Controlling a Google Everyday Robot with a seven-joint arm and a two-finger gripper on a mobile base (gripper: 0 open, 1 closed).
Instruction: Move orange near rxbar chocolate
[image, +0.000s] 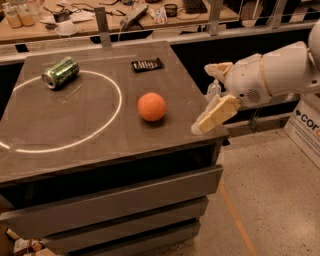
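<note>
The orange sits on the dark table, right of the middle. The rxbar chocolate, a flat black-wrapped bar, lies near the far edge, behind the orange. My gripper hovers at the table's right edge, to the right of the orange and a short gap from it. It is open and empty, with one pale finger low over the table corner and the other higher up.
A green can lies on its side at the far left, on a white circle line marked on the table. A cluttered bench stands behind. A cardboard box stands on the floor at right.
</note>
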